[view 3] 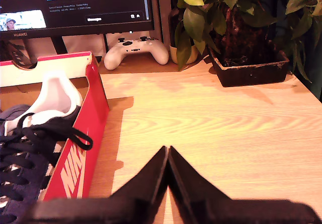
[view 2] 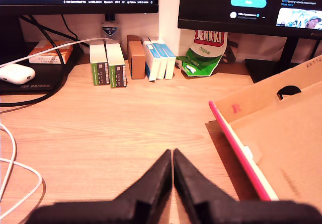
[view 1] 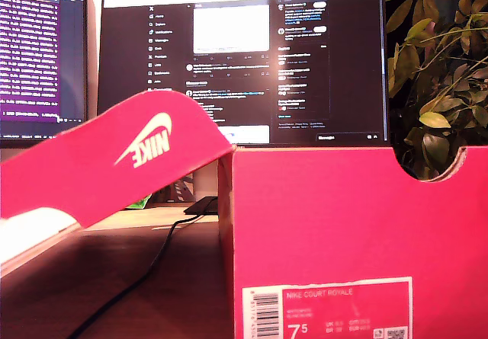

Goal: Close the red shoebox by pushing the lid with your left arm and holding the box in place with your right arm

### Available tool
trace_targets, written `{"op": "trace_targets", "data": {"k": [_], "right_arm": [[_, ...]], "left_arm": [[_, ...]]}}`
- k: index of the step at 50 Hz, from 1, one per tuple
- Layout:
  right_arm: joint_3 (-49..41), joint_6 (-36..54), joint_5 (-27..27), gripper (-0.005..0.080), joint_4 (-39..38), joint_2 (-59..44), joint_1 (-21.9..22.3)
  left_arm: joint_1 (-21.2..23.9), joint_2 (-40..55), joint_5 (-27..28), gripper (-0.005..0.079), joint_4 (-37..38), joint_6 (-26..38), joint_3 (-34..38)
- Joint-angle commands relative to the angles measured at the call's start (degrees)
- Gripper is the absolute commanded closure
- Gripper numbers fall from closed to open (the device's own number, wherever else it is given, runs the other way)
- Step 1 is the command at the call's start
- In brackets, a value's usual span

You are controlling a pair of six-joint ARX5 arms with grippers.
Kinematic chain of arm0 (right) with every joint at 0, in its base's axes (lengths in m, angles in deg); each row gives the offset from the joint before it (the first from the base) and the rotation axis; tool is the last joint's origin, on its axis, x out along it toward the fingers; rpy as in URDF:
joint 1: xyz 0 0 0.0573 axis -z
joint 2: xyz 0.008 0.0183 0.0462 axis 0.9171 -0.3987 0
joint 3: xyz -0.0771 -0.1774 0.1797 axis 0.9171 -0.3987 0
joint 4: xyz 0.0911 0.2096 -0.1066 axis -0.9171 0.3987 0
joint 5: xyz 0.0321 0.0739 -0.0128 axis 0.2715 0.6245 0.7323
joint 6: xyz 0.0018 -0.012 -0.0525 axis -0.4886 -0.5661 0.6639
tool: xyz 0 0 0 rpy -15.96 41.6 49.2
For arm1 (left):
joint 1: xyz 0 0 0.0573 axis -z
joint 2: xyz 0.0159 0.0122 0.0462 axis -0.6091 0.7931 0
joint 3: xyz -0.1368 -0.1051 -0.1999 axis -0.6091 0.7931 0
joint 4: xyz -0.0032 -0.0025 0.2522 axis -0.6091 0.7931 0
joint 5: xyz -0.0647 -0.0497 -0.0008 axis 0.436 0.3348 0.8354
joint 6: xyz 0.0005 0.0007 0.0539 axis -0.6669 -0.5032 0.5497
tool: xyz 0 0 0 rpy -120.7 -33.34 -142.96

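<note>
The red shoebox (view 1: 343, 232) fills the lower right of the exterior view, very close to the camera. A white label (view 1: 328, 308) on its end reads "NIKE COURT ROYALE" and a big "7.5". Its lid (view 1: 99, 160) is open and tilts up at the exterior view's left. The lid shows the word "NIKE" upside down with the white swoosh. Behind the box stand two monitors (view 1: 244, 57) with dark screens full of small writing that is too tiny to read. A green plant (view 1: 438, 72) sits at the upper right of the exterior view.

My first pincer (view 2: 172, 156) is clenched, tips together, with nothing between them. It hangs over the bare wooden bench (view 2: 100, 133). The open lid (view 2: 271, 133) lies just beside it, brown inside with a pink edge. At the back of the bench are small boxes (view 2: 108, 65) and a green bag (view 2: 201, 50) that says "JENKKI".

My second pincer (view 3: 167, 156) is clenched too and holds nothing. The red shoebox (view 3: 88, 133) is near it, with "NIKE" on its side wall. Inside the box is a dark shoe (view 3: 25, 148) with black laces. A white game controller (view 3: 137, 50) rests by a monitor marked "HUAWEI".
</note>
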Motion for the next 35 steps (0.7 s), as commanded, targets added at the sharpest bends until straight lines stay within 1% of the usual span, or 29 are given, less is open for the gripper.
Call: {"op": "trace_targets", "data": {"k": [1,30,35], "right_arm": [[-1.38,-0.09,-0.15,0.0764,-0.63,-0.13,-0.55],[-1.38,-0.11,-0.13,0.0764,-0.66,-0.13,-0.55],[-1.38,-0.33,0.07,0.0764,-0.7,-0.13,-0.55]], "left_arm": [[0.33,-0.24,-0.17,0.0759,1.03,0.94,1.77],[0.33,-0.24,-0.13,0.0759,1.01,0.9,1.77],[0.33,-0.24,0.07,0.0759,0.94,-0.94,1.77]]}}
